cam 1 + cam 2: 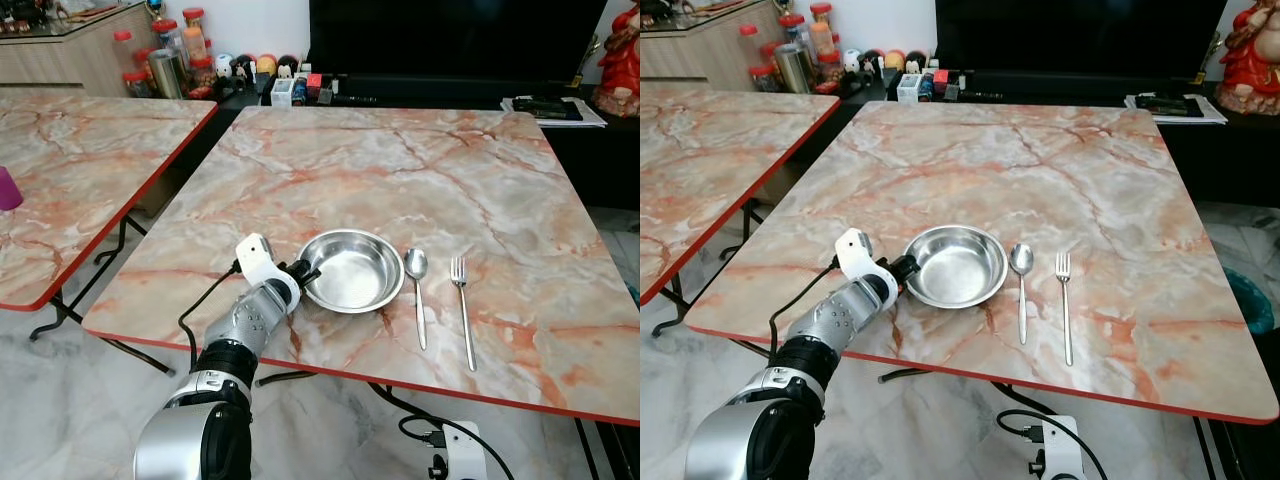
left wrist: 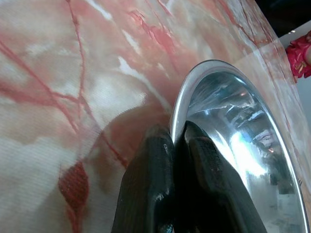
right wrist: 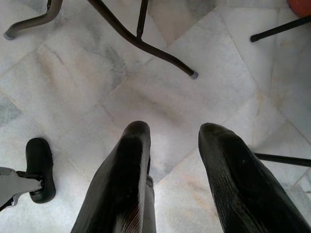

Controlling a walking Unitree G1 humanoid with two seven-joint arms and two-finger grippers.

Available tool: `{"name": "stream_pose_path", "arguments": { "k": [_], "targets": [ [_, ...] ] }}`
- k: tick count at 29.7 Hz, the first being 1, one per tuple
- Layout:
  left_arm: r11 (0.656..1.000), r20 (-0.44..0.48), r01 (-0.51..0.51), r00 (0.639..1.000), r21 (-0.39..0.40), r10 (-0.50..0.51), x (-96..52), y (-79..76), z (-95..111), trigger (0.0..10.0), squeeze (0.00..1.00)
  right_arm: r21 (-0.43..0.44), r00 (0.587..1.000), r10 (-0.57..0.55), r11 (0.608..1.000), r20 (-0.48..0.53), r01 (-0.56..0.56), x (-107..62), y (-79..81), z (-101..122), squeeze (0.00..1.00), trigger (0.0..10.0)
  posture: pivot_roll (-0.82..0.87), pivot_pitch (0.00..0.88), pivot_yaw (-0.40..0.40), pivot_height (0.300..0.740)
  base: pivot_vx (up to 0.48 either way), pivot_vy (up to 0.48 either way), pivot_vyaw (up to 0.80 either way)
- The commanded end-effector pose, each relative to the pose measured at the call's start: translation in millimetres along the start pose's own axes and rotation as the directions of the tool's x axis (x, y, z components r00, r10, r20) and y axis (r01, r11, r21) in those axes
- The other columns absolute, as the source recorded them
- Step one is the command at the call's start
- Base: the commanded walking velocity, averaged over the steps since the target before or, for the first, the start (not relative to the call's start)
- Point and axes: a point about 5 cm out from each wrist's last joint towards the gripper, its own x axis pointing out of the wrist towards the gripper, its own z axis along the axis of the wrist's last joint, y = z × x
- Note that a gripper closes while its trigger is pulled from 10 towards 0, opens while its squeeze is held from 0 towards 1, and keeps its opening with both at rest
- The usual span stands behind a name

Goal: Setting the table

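The left gripper (image 1: 307, 271) is at the near-left rim of the steel bowl (image 1: 352, 270), its two black fingers (image 2: 155, 160) pinched together on the rim, one outside and one inside the wall; the bowl sits upright, mouth up, on the marble-patterned table (image 1: 400, 170) close to its near red-trimmed edge; just to the bowl's right lies a spoon (image 1: 417, 293), and just beyond that, apart from it, a fork (image 1: 463, 305); both lie flat and roughly parallel, their long axes running from the near edge toward the far one, the spoon's bowl and the fork's tines pointing away and the handles toward the near edge; the right gripper (image 3: 175, 145) hangs over the pale tiled floor (image 3: 160, 92) with its fingers parted and nothing between them; a second marble table (image 1: 80, 170) stands to the left; jars with red lids (image 1: 190, 40) crowd the far counter, their labels too small to read.
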Motion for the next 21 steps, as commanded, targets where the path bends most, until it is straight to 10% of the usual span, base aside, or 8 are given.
{"name": "stream_pose_path", "arguments": {
  "k": [1, 5, 6, 21],
  "targets": [
    [1.0, -0.027, -0.012, 1.0, 0.015, 0.012, -0.1, 0.8, -5, 10.0, 0.0, 0.0, 1.0, 0.001, 1.0, 0.002, -0.001, 0.0, 1.8, 0, 0.0, 10.0, 0.02, 0.0, 0.054, 0.736, 0.0, 0.0, 0.0],
    [1.0, -0.035, -0.021, 0.999, 0.015, 0.022, -0.4, 1.0, -5, 10.0, 0.0, 0.0, 1.0, 0.001, 1.0, 0.002, -0.001, 0.0, 1.8, 1, 0.0, 10.0, 0.02, 0.0, 0.054, 0.736, 0.0, 0.0, 0.0],
    [0.999, -0.038, -0.036, 0.999, 0.016, 0.037, -1.1, 2.0, -4, 10.0, 1.0, 0.0, 1.0, 0.0, 1.0, 0.002, 0.0, 0.1, 1.7, 1, 0.0, 10.0, 0.02, 0.0, 0.052, 0.736, 0.0, 0.0, 0.0],
    [1.0, 0.009, -0.018, 1.0, 0.018, 0.018, -6.3, -6.1, 12, 10.0, 1.0, -0.007, 1.0, 0.002, 1.0, 0.008, -0.002, 0.7, 1.2, 4, 0.0, 10.0, 0.02, 0.0, 0.043, 0.736, 0.0, 0.0, 0.0]
  ]
}}
